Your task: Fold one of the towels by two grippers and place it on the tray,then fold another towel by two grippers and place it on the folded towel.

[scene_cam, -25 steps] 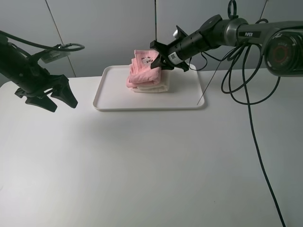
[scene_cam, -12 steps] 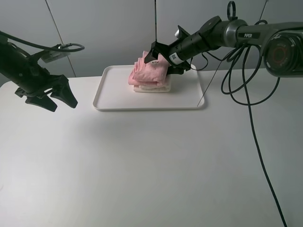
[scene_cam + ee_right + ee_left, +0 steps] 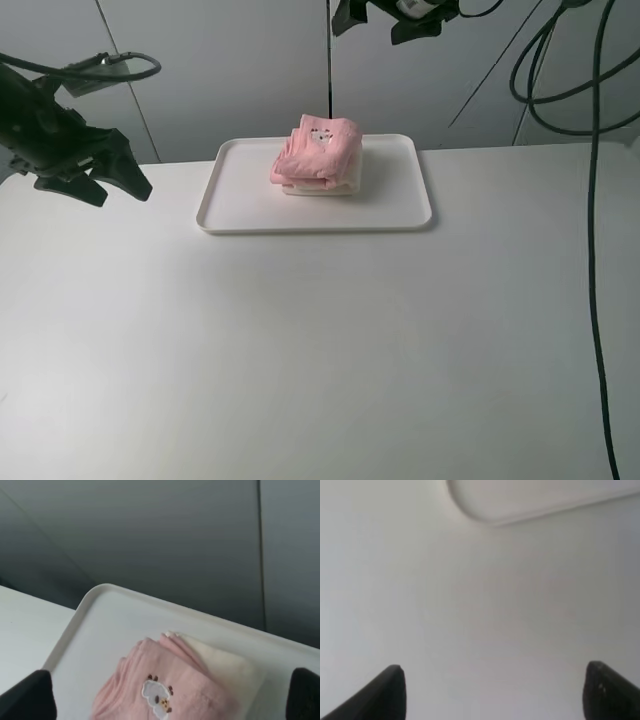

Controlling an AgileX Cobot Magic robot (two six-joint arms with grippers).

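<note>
Right gripper (image 3: 390, 18): only partly in the high view, cut by the top edge above the tray; black fingers visible, arm body out of frame. Its wrist view shows two dark fingertips (image 3: 27, 695) at the lower corners, far apart, the tray and towels below in view between them. Jaws spread wide, empty.

Left gripper (image 3: 95, 175): at the left edge of the high view, raised over the counter (image 3: 320, 350), well apart from the tray. Arm partly cut off by the frame edge. Wrist view blurred; two black tips (image 3: 382, 692) at the lower corners, wide apart, nothing held. Jaws apart, empty.

Tray (image 3: 400, 205): flat white rect., rounded corners, low raised rim, smooth plastic look. Sits toward the back of the counter near the grey panelled wall (image 3: 200, 70). In the left wrist view only one rounded corner shows, out of focus.

Pink towel (image 3: 322, 150): folded, soft terry, layered edges showing along one side; lies on top of the cream-white towel (image 3: 340, 186), both inside the tray. Small sewn patch on the top face reads as a sheep figure in the right wrist view (image 3: 156, 694); too small to make out in the high view. Stack slightly uneven, the pink folds bulging past the lower towel on the left side.

Cream-white towel: mostly hidden under the pink one; only a thin edge visible in the high view, one corner (image 3: 220, 667) in the right wrist view. Fold count can't be judged.

Black cables (image 3: 590, 200) hang down the right side, ends out of frame. Counter matte white, plain.
</note>
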